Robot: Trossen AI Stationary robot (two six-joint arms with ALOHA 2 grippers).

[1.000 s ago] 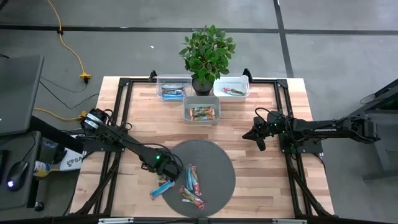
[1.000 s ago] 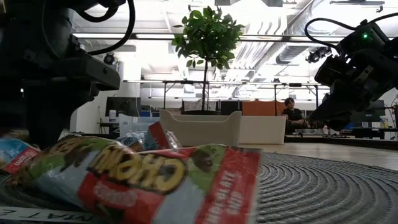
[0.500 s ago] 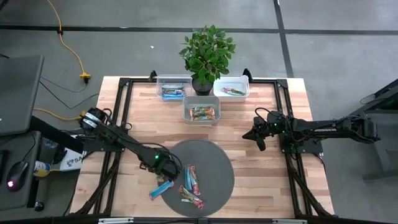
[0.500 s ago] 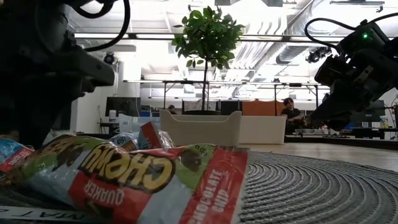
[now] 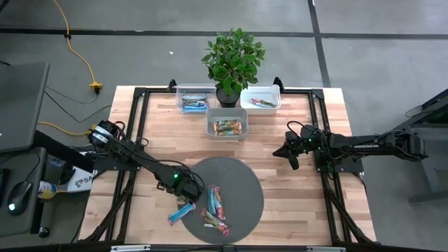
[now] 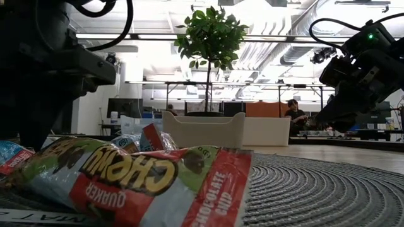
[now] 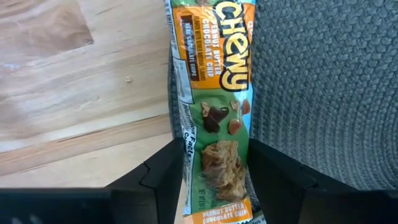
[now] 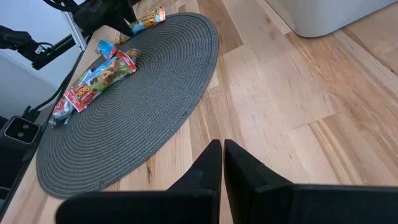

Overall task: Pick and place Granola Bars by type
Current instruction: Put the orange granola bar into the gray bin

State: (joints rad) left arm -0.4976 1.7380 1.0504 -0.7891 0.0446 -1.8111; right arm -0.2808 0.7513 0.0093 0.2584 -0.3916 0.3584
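bars [image 5: 213, 207] on mat [image 5: 241, 178] — bins [image 5: 227, 126] behind | plant [image 5: 233, 59] — table's rear edge

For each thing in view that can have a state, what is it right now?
left gripper: fingers part open around the peanut butter bar, at the mat's edge
right gripper: shut, empty, waiting above bare wood
mat: flat, several bars lying on it
blue bar: lying across the mat's rim
three bins: upright, each with bars inside
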